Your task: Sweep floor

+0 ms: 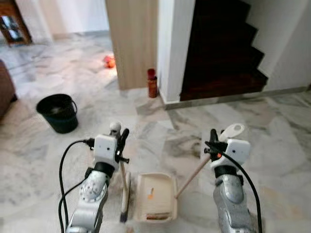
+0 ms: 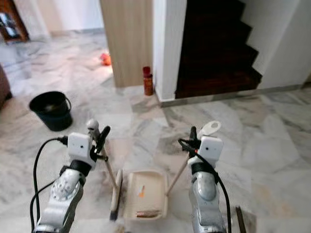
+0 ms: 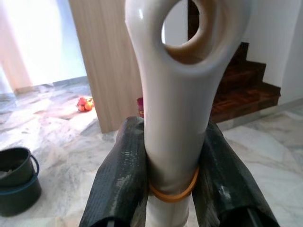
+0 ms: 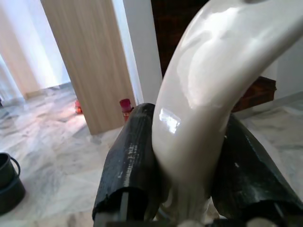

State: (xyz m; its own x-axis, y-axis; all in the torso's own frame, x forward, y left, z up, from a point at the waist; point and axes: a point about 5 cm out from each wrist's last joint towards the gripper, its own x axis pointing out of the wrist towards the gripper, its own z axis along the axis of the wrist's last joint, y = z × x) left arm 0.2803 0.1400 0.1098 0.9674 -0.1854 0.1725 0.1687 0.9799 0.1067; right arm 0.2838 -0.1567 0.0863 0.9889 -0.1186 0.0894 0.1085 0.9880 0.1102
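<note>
A broom (image 1: pixel 125 191) and a dustpan (image 1: pixel 155 196) are held low over the marble floor (image 1: pixel 272 131), just in front of the robot. The broom's cream handle is clamped between the fingers (image 3: pixel 120 184) of the left gripper (image 1: pixel 120 141), just below the hanging loop at its top; an orange rubber band is seen around the handle at the grip. The stick slopes down to the dark brush head, which rests on the floor just beside the dustpan's left edge. The dustpan's long handle is gripped by the closed fingers (image 4: pixel 130 161) of the right gripper (image 1: pixel 212 143), and it slants down to the cream pan, which lies flat on the floor between the two arms. A small orange scrap and some brownish dirt are seen inside the pan. A black bucket (image 1: pixel 58 112) is stood well to the left. A red bottle (image 1: pixel 152 83) is set against the foot of a wooden panel (image 1: pixel 132 43), next to a dark staircase (image 1: pixel 221 48). An orange object (image 1: pixel 109 61) lies farther back on the floor.
</note>
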